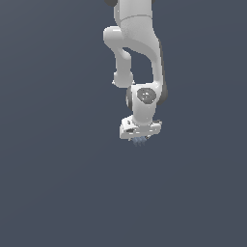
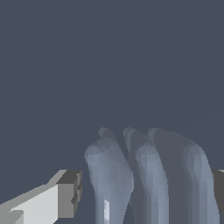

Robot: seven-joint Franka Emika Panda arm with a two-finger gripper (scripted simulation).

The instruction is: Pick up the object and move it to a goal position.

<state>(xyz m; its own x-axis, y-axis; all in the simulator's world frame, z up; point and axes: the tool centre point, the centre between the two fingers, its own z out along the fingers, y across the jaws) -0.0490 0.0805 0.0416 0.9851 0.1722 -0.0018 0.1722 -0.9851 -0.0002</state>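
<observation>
The claw was around but not yet holding the little blue-grey object.

I looked from the exterior view and saw the white arm [image 1: 137, 43] hanging down with its claw [image 1: 140, 136] pointing at the dark grey floor [image 1: 48, 193]. The object [image 1: 140, 141] poked out just under the claw, tiny next to it, with short ridges side by side. From the wrist view, the object [image 2: 148, 175] sat right between the two fingers [image 2: 65, 194], and its pale rounded ridges stood in a row. One finger was just beside the object with a thin gap showing. The other finger touched it at the far side. So the claw still looked open around the object.
</observation>
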